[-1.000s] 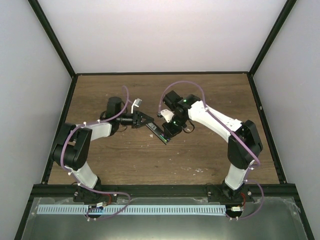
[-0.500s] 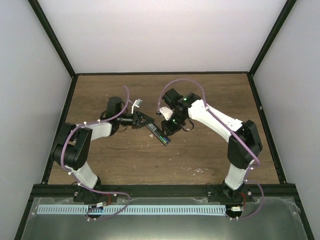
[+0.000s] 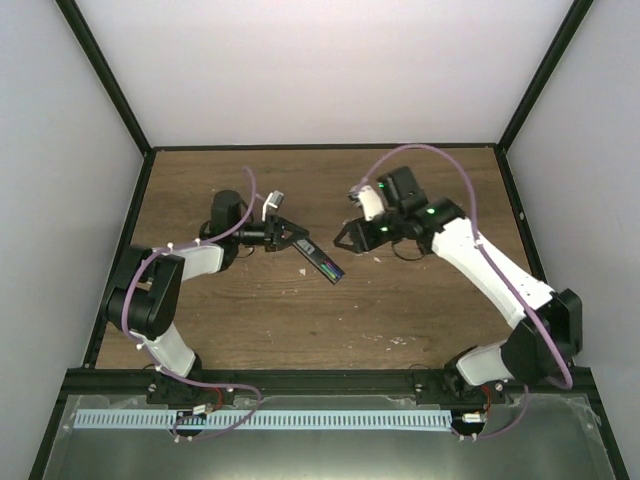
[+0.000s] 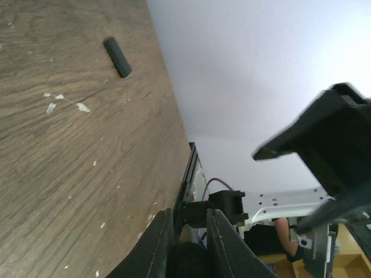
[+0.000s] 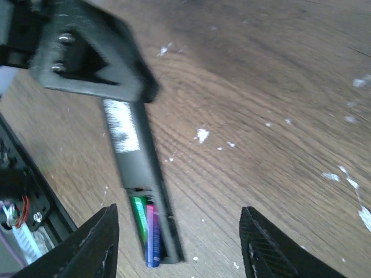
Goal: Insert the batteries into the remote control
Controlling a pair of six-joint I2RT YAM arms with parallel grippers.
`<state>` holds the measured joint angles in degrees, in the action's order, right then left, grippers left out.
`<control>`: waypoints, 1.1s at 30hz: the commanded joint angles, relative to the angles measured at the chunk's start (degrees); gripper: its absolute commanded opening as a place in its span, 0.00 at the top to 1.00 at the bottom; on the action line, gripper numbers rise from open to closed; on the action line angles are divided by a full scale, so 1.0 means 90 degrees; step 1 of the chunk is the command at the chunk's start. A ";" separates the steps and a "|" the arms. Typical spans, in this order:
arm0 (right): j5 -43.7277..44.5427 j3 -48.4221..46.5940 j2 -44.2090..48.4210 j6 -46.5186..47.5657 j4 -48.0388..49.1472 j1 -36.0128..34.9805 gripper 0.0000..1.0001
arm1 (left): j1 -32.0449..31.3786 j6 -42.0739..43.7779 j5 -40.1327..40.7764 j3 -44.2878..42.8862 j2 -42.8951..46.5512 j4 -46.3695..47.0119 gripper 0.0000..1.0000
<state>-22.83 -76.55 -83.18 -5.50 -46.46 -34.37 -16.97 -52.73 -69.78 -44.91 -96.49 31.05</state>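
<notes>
The black remote control [image 3: 320, 259] is held tilted above the wooden table, back side up, with its battery bay open. The green battery [image 5: 138, 217] and the purple-blue battery [image 5: 152, 237] lie side by side in that bay; they show as a coloured streak in the top view [image 3: 331, 268]. My left gripper [image 3: 291, 236] is shut on the remote's far end, and its fingers [image 4: 157, 246] clamp the dark body [image 4: 188, 255]. My right gripper [image 3: 349, 240] is open and empty, to the right of the remote. In the right wrist view its jaws [image 5: 178, 213] stand wide apart, above the battery end.
A small black oblong piece [image 4: 117, 57] lies flat on the wood, seen in the left wrist view. White flecks [image 5: 201, 135] mark the table. A black frame rail [image 3: 320, 372] runs along the near edge, and grey walls close in the other sides.
My right arm has drawn back from the remote, up and to the right, and its gripper now stands clear of it. The left gripper still holds the remote in about the same place.
</notes>
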 commanded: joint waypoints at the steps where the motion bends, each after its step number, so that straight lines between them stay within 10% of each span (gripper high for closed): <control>1: -0.0970 0.0899 0.0587 -0.0428 0.1096 0.0754 0.50 | 0.0141 -0.1802 -0.0152 0.0189 -0.0179 0.2385 1.00; 8: -0.2151 0.1668 0.0851 -0.0798 0.1746 0.1093 0.49 | 0.0455 -0.5004 0.0288 0.0508 -0.1026 0.6609 1.00; 33: -0.3198 0.1708 0.0436 -0.1463 0.2192 0.1192 0.52 | 0.0481 -0.5001 0.0595 0.0798 -0.0960 0.6757 1.00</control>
<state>-47.83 -60.71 -77.30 -17.12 -27.29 -24.08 -12.58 -97.58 -65.14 -38.15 -106.83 85.34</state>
